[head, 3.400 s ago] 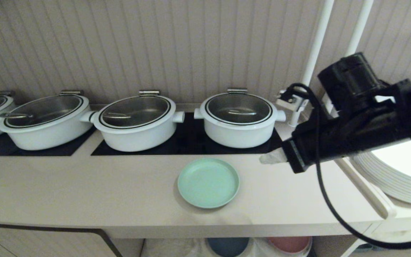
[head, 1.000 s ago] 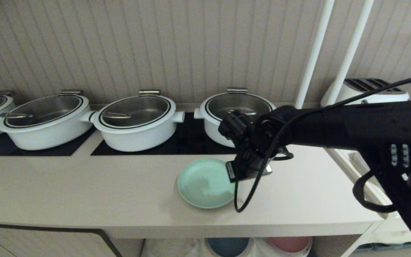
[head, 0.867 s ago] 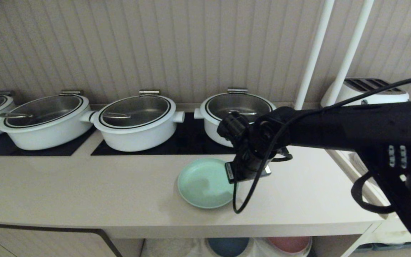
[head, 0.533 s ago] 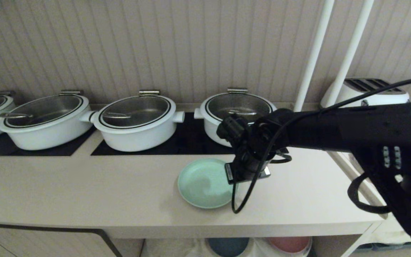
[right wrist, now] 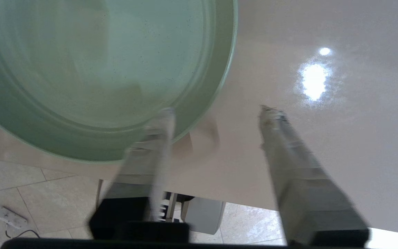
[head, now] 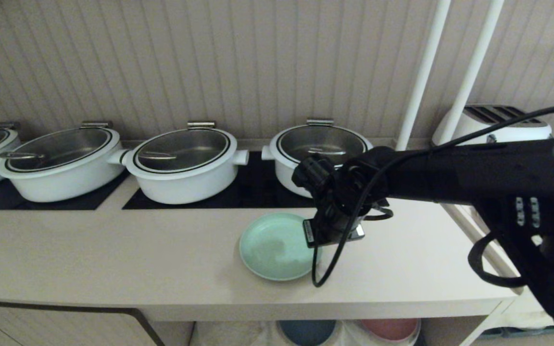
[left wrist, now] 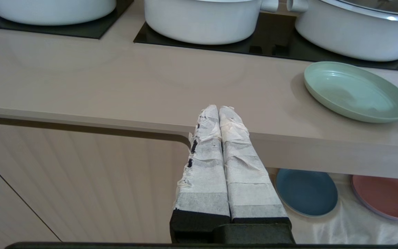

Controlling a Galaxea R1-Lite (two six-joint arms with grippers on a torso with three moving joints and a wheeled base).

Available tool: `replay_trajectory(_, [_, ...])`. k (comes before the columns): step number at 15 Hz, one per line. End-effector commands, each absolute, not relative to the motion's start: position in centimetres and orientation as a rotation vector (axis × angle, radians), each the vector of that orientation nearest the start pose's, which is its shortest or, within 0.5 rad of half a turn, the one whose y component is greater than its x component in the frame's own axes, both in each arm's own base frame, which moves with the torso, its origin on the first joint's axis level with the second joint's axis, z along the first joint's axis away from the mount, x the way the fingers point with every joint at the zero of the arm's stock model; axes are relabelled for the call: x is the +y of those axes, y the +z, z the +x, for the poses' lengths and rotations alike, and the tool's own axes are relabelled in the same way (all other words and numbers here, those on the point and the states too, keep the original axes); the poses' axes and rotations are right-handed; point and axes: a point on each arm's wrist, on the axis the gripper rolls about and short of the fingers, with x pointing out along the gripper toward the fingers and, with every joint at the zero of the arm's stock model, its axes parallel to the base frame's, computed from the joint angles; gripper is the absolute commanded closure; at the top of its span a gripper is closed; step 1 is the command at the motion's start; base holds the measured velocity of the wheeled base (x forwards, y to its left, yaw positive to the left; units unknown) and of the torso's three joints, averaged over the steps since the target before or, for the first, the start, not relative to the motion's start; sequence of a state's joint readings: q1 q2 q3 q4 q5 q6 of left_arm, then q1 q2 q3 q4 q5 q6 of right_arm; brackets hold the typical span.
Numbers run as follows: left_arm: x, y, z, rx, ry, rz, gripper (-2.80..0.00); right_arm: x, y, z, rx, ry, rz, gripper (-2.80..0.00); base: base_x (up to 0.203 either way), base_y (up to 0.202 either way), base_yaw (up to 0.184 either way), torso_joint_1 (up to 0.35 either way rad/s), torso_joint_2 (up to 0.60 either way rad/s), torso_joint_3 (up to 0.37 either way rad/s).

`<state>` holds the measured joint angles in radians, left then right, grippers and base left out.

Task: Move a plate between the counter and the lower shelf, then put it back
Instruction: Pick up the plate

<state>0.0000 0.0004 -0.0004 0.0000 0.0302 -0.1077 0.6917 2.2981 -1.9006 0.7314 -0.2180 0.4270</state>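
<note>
R claw (right wrist: 214, 110) open astride plate (head: 272, 247) rim, on counter (head: 113, 250)

Plate (head: 274, 247) and pots (head: 183, 163) on counter (head: 113, 259)

Bare counter (head: 113, 250) left of plate (head: 272, 247) — pots (head: 183, 166) behind

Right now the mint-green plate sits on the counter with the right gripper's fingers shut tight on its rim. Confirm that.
Not quite. The plate does sit on the counter, but the right wrist view shows the right gripper open, its fingers spread apart astride the rim.
</note>
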Motion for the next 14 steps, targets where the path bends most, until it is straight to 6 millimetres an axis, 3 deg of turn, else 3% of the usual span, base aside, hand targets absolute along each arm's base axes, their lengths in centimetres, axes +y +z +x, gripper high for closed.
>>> replay_trajectory(1, [0.1,7.5,-2.3,-0.002,0.031,-0.109,0.0,27.2,13.5,33.7,1.076,0.191,-0.116,-2.8,0.0,0.0,0.0,0.0,0.0,0.0])
replay_trajectory(14, [0.1,7.6,-2.3,-0.003,0.031,-0.109,0.0,28.0,10.2,35.5,1.06,0.184,-0.104,-2.8,0.0,0.0,0.0,0.0,0.0,0.0])
